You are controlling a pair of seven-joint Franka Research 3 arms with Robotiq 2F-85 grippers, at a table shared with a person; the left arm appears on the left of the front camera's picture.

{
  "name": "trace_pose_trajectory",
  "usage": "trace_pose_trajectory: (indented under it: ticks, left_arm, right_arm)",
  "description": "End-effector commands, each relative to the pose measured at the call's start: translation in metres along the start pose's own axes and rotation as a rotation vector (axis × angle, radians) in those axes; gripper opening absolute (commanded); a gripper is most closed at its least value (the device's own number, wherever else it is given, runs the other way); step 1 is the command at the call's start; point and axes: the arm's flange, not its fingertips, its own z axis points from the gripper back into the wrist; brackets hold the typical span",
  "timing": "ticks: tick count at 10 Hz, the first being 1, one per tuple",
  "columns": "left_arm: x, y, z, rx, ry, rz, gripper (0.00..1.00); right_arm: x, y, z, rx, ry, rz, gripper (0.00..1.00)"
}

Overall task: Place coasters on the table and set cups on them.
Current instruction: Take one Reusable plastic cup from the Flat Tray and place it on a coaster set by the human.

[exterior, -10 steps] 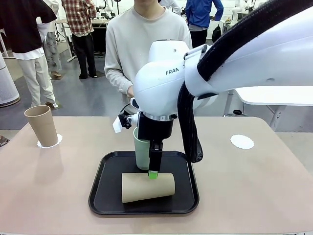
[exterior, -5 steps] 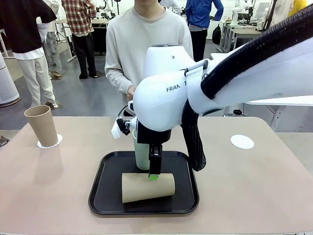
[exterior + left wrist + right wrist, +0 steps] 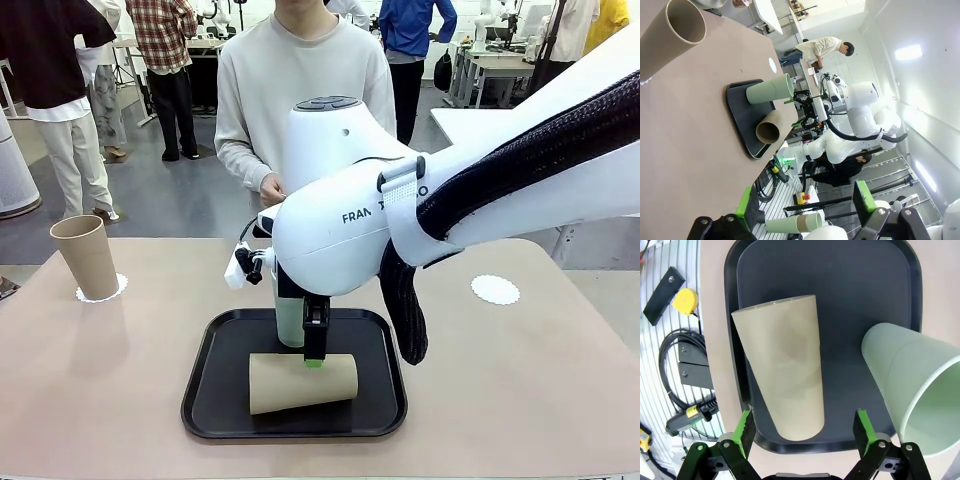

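Observation:
A tan cup (image 3: 303, 382) lies on its side in the black tray (image 3: 210, 400), with a mint green cup (image 3: 287, 318) upright behind it. My right gripper (image 3: 314, 358) hangs open just over the lying cup. In the right wrist view the tan cup (image 3: 782, 380) reaches in between the spread green pads (image 3: 745, 427) of my right gripper (image 3: 804, 432), and the mint cup (image 3: 910, 385) is off to one side. Another tan cup (image 3: 86, 257) stands on a coaster (image 3: 104, 290) at the table's left. A bare coaster (image 3: 496, 290) lies at the right. My left gripper (image 3: 804, 205) is open, far from the tray (image 3: 740, 115).
A person stands at the far edge of the table (image 3: 520, 400), one hand (image 3: 272, 188) held near the waist. The right arm's bulky white wrist and black cable sleeve (image 3: 405, 310) hang over the tray's right half. Bare tabletop lies on either side of the tray.
The right arm's upper links have sunk lower. Its open gripper has stayed over the lying tan cup. The cups and coasters have not moved.

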Motion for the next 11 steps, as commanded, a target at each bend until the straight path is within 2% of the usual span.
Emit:
trace_pose_trajectory:
  ticks: [1,5,11]
  left_arm:
    - [-0.001,-0.002,0.001,-0.007,-0.003,-0.005,1.00]
    - [-0.001,-0.002,0.001,-0.007,-0.003,-0.005,1.00]
    - [-0.001,-0.002,0.001,-0.007,-0.003,-0.005,1.00]
  right_arm:
    - [0.002,0.002,-0.009,-0.010,-0.022,0.023,1.00]
    - [0.011,0.004,-0.006,-0.065,-0.018,0.076,1.00]
    - [0.012,0.002,-0.006,-0.018,-0.048,0.129,1.00]
